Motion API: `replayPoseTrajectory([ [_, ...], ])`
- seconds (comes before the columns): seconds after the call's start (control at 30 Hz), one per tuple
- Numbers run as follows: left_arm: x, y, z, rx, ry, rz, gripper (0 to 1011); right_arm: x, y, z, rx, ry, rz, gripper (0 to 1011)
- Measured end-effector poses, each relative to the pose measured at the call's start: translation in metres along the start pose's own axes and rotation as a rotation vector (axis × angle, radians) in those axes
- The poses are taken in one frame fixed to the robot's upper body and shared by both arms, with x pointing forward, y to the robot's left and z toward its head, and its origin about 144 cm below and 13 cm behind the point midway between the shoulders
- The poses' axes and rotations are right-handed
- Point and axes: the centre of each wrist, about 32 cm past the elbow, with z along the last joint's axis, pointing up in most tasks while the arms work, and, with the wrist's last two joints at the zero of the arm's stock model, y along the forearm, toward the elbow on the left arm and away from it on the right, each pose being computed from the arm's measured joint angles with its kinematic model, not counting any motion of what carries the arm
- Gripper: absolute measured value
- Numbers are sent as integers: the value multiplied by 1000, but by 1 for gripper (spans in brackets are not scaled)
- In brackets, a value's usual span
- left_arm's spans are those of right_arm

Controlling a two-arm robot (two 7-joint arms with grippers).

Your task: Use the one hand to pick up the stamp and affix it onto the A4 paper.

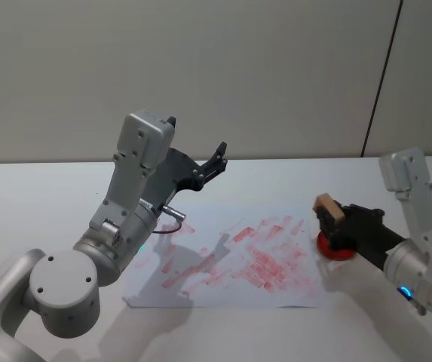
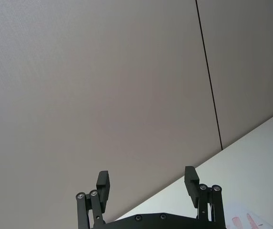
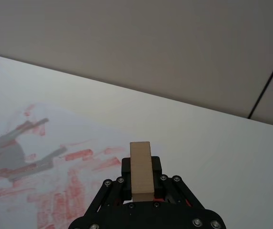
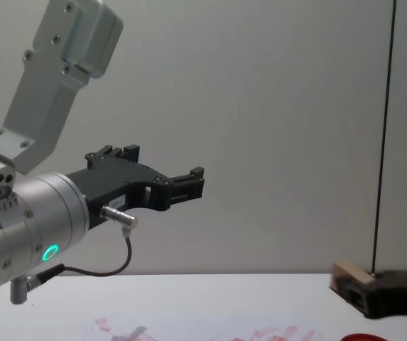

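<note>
The A4 paper (image 1: 231, 260) lies flat on the white table (image 1: 42, 196), smeared with red prints across its middle and right part. The left gripper (image 1: 197, 162) is held high above the sheet's far left part with its fingers spread wide and nothing between them. The right gripper (image 1: 335, 221) is closed on the stamp (image 1: 326, 207), a tan wooden block held just off the paper's right edge, over the red ink pad (image 1: 336, 249).
</note>
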Motion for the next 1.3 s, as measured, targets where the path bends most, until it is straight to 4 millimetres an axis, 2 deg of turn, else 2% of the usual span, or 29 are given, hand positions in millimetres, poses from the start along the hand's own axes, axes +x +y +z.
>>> replayPoseTrajectory([
  [0.17,0,0,0,0,0,0,1002,10,2,-9,-23,-18,-47,218],
  [0.47,0,0,0,0,0,0,1001,16,8,-16,-46,-33,-75,219],
  [0.93,0,0,0,0,0,0,1001,16,10,-26,-106,-33,-68,232],
  [0.97,0,0,0,0,0,0,1001,16,10,-27,-110,-33,-66,288],
  [1.1,0,0,0,0,0,0,1002,15,10,-29,-118,-33,-64,361],
  [1.23,0,0,0,0,0,0,1001,15,10,-30,-126,-33,-62,531],
  [1.3,0,0,0,0,0,0,1001,15,10,-31,-128,-33,-61,565],
])
